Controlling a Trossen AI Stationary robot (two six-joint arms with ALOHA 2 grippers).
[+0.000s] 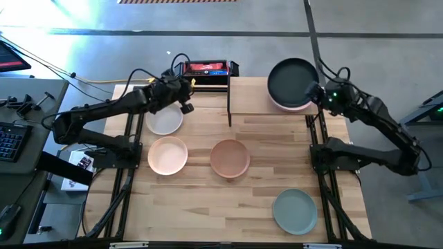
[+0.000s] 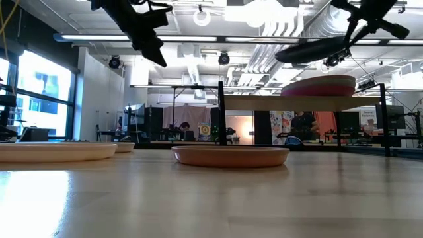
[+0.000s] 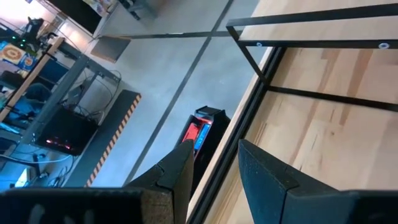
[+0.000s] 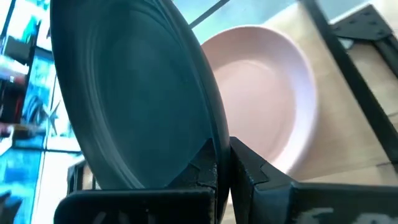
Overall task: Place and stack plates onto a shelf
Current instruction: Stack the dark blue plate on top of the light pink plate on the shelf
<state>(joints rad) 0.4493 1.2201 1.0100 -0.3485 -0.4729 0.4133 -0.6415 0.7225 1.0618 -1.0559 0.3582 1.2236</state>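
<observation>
The right tool (image 1: 317, 91) is clenching the rim of the dark slate plate (image 1: 293, 80) and holding it in the air above the shelf (image 1: 252, 95), at about one o'clock on the bench (image 1: 228, 200) in the high view. In the right wrist view the two fingers (image 4: 249, 169) are pinching the plate's edge, with the dish standing tilted in front of the camera. In the low view the slate plate is hanging at a slant over a stack already lying on the shelf panel. The top of that stack is showing as a pale pink plate (image 4: 261, 93), directly beneath the slate one but not touching it.

The left tool (image 1: 185, 95) is hovering released and gripping nothing at about eleven o'clock, just off the shelf's left end; its fingers (image 3: 264, 180) are standing apart in the left wrist view.

Four plates are lying on the bench itself: a cream plate (image 1: 165, 119) at ten o'clock partly under the left arm, a peach plate (image 1: 167, 155) near nine o'clock, a tan plate (image 1: 230, 158) close to the centre, and a sage plate (image 1: 295, 211) at about five o'clock, well apart from the others.
</observation>
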